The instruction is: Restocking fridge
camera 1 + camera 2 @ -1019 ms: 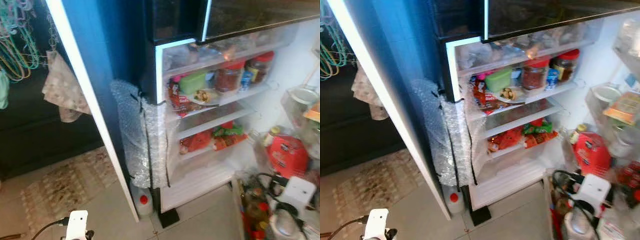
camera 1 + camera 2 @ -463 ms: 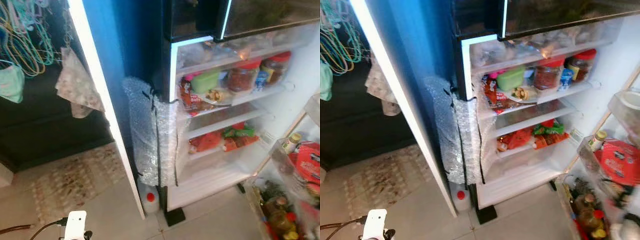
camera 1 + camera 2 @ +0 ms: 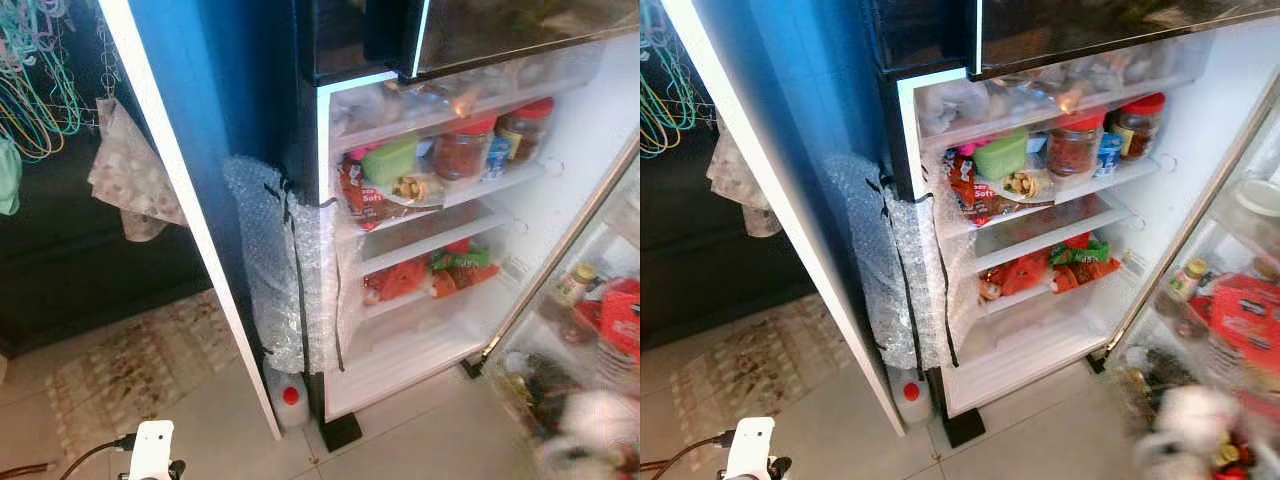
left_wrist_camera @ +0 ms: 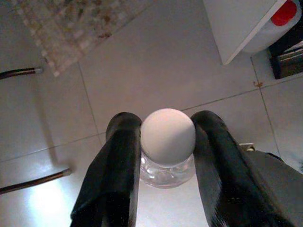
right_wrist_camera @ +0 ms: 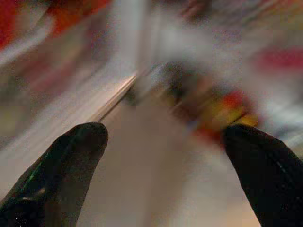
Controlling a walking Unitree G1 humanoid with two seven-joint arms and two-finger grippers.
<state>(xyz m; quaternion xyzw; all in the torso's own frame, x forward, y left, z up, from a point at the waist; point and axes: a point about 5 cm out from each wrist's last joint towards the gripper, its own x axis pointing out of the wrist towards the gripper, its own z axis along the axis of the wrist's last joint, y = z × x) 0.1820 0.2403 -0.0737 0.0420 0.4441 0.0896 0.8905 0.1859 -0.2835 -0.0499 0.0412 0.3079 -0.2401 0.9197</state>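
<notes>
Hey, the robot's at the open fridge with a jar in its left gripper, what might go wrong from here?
1. The left gripper pinches the white-lidded jar over bare tile; a slip would likely break it.
2. The right gripper, jaws open, blurs near the door shelf bottles and might topple them.
3. The shelf with the red-lidded jars looks crowded, leaving little room.

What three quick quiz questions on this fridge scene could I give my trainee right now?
1. True or false: the left gripper is shut on a jar with a white lid.
2. What is wrapped around the fridge's left edge? A) bubble wrap B) a towel C) tape
3. Fill in: the right gripper's fingers are ____.

Key: 1 true. 2 A, the bubble wrap. 3 open, spread wide by the blurred door shelves.
</notes>
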